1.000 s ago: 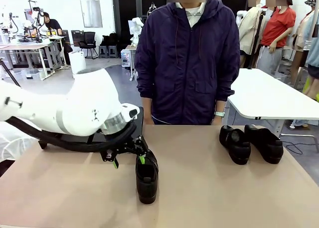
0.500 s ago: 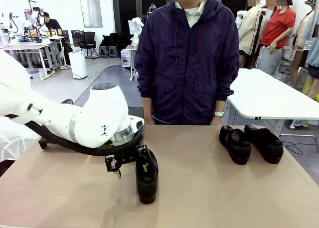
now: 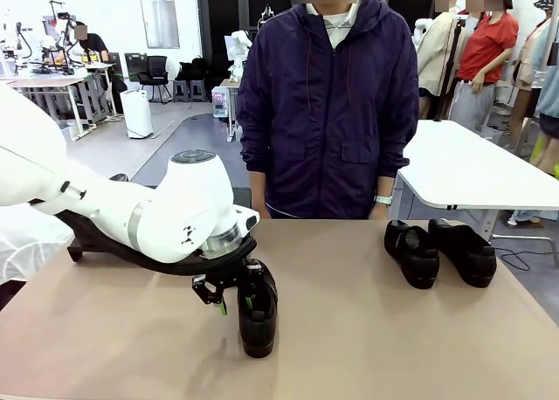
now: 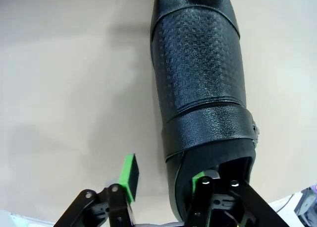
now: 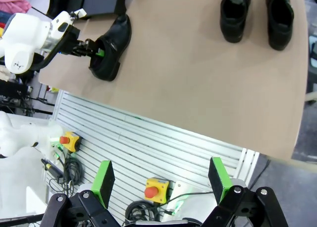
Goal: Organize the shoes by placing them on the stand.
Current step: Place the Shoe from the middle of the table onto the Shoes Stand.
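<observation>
Left gripper (image 4: 166, 173) half-closed astride one black shoe's (image 4: 198, 73) side wall, one finger (image 4: 200, 180) inside the opening, outer green pad (image 4: 130, 170) clear of it. Right gripper (image 5: 161, 180) spread, empty, past the table's (image 3: 349, 348) near edge. Three glossy leather slip-ons, rounded toes, grained vamp: this one left-centre on table, two (image 3: 412, 253) (image 3: 463, 251) side by side far right.

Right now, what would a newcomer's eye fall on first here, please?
The left claw straddles the side wall of a black slip-on shoe at the table's near middle, one finger inside it. Two more black shoes sit together at the far right, and a person in a dark jacket stands opposite.
</observation>
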Tool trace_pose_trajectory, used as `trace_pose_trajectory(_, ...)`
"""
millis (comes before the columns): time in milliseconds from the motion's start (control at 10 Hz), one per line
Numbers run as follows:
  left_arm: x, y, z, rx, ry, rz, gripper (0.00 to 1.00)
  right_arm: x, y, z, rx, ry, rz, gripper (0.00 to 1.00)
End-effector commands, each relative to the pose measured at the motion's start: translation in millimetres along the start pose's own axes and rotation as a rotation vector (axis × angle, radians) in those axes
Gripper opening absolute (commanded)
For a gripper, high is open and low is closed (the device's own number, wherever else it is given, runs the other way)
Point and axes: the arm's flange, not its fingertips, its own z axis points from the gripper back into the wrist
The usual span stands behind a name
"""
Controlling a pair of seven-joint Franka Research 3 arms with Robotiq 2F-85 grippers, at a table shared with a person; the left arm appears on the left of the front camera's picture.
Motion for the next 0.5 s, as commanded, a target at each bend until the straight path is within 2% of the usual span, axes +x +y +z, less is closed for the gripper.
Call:
trace_pose_trajectory(0,3.8,-8.0,-3.0,0.01,-0.019,0.005,0.0,-1.3,-1.4,1.9,0.015,-0.007,0.0,1.0)
trace_pose_trajectory(400,2.3,-16.1,0.5,-0.038,0.007,-0.069,0.0,-1.3,-1.4,1.9,0.015,-0.007,0.0,1.0)
